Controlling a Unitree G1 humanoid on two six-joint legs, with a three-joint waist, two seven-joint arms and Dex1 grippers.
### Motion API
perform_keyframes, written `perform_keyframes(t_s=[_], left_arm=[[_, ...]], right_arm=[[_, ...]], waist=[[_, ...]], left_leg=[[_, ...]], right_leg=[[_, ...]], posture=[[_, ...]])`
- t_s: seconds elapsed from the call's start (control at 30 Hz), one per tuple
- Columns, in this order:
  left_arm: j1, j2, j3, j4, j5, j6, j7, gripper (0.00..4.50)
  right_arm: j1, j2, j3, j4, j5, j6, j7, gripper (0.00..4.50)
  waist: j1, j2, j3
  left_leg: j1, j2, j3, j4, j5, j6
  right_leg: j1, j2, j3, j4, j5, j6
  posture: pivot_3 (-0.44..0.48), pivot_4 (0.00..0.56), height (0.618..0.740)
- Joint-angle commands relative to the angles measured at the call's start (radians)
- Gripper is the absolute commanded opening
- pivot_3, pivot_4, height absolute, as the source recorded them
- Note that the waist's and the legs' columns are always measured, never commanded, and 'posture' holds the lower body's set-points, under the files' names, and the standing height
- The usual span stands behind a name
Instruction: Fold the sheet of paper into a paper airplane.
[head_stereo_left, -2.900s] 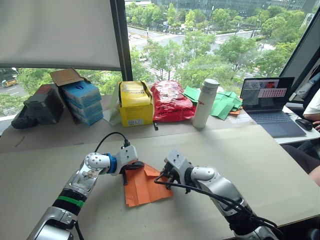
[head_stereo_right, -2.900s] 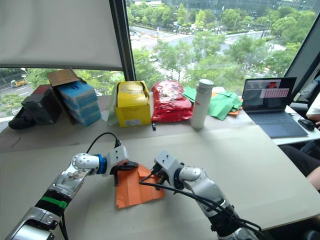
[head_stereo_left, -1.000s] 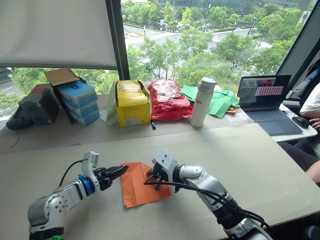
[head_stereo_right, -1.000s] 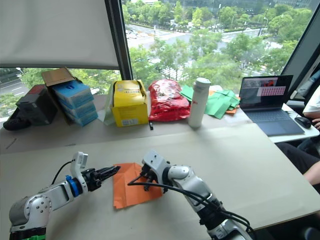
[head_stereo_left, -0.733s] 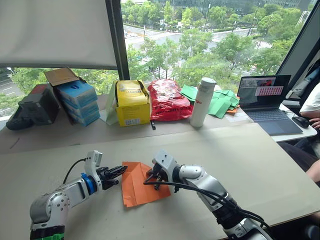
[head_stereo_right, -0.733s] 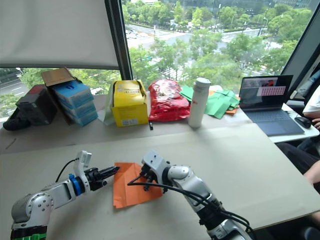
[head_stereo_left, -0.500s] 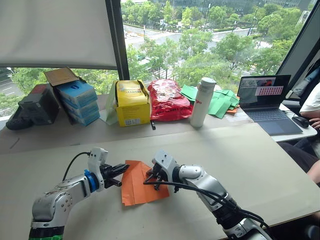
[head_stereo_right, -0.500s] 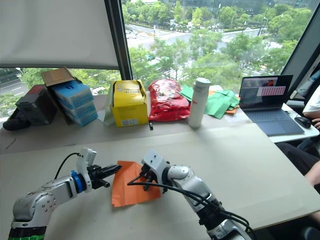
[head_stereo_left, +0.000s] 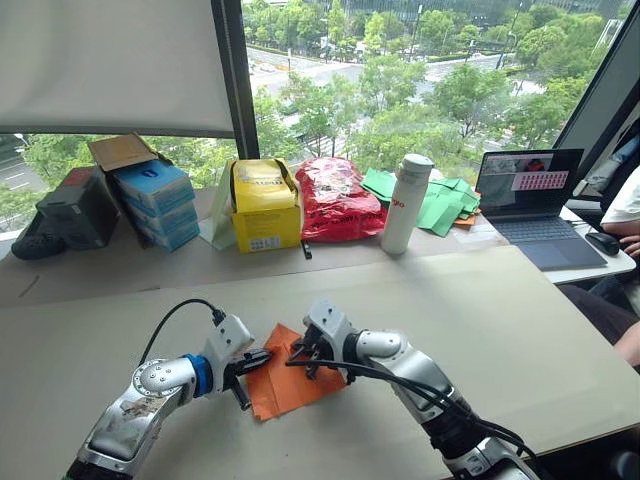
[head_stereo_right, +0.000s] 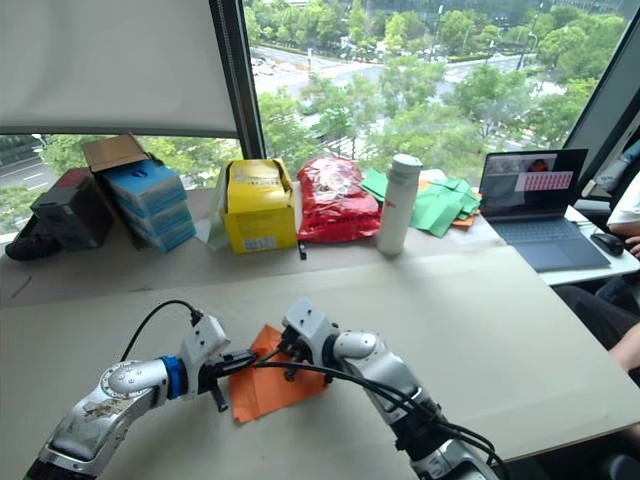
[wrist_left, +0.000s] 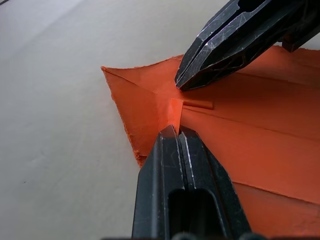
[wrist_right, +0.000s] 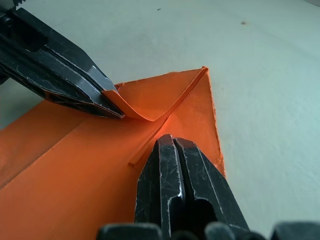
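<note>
The sheet of paper (head_stereo_left: 297, 388) is bright orange, creased, and lies flat on the beige table (head_stereo_left: 520, 320) in front of me. My left gripper (head_stereo_left: 260, 358) reaches in from the left and is shut on a corner flap, which curls up off the sheet (wrist_right: 150, 107). In the left wrist view its closed tips (wrist_left: 172, 132) pinch that raised fold. My right gripper (head_stereo_left: 305, 357) comes from the right, shut, with its tips (wrist_right: 170, 141) pressing down on the paper (wrist_left: 250, 140) just beside the lifted flap. The two grippers' tips are close together.
Along the window stand a black case (head_stereo_left: 75, 215), blue boxes (head_stereo_left: 160, 205), a yellow box (head_stereo_left: 268, 205), a red plastic bag (head_stereo_left: 340, 200), a white bottle (head_stereo_left: 402, 205), green paper sheets (head_stereo_left: 440, 205) and a laptop (head_stereo_left: 535, 205). A person (head_stereo_left: 625, 215) sits at the right edge.
My left gripper has moved right to the paper's far-left part, taken hold of a flap and lifted it. The right gripper has stayed pressed on the sheet.
</note>
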Motion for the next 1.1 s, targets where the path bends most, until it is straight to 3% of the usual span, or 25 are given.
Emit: perform_keyframes(t_s=[0.03,0.33,0.37,0.77,1.0,1.1], left_arm=[[-0.006,0.015,-0.025,0.026,0.045,-0.044,-0.023,0.01],[-0.032,0.027,-0.057,0.07,0.103,-0.119,-0.072,0.01],[-0.032,0.029,-0.059,0.072,0.106,-0.124,-0.078,0.53],[-0.046,0.063,-0.04,0.11,0.113,-0.21,-0.147,4.46],[0.006,0.087,0.008,0.065,0.075,-0.18,-0.172,4.46],[0.01,0.068,0.112,0.052,-0.031,-0.067,-0.141,4.46]], right_arm=[[-0.016,0.011,-0.025,-0.004,0.005,-0.037,-0.005,0.0],[-0.062,0.033,-0.032,0.066,-0.005,-0.126,-0.008,0.0],[-0.066,0.035,-0.032,0.073,-0.006,-0.135,-0.007,0.0],[-0.147,0.092,0.005,0.286,-0.061,-0.32,0.028,0.0],[-0.18,0.127,0.028,0.406,-0.115,-0.342,0.027,0.0],[-0.182,0.132,0.027,0.424,-0.125,-0.303,0.029,0.0]], waist=[[0.0,0.0,0.0],[0.001,0.001,0.0],[0.001,0.001,0.001],[-0.003,0.001,0.001],[-0.01,0.001,0.001],[-0.015,0.001,0.001]], left_leg=[[0.0,0.0,0.0,-0.001,0.0,0.0],[0.0,0.0,0.0,-0.003,0.0,0.0],[0.0,0.0,0.0,-0.003,0.0,0.0],[0.0,0.0,0.0,-0.004,0.002,-0.004],[0.0,0.0,0.001,-0.006,0.003,-0.005],[0.001,0.0,0.0,-0.007,0.003,-0.005]], right_leg=[[0.0,0.0,0.0,-0.001,0.0,0.0],[0.0,0.0,-0.001,-0.003,0.0,0.0],[0.0,0.0,-0.001,-0.003,0.0,0.0],[0.0,0.0,-0.001,-0.004,0.0,0.0],[0.0,0.001,-0.001,-0.004,0.0,0.0],[-0.001,0.001,-0.001,-0.003,0.0,0.0]], posture=[[0.0,0.15,0.74],[0.0,0.15,0.74],[0.0,0.15,0.74],[0.0,0.15,0.74],[0.0,0.15,0.74],[0.0,0.15,0.74]])
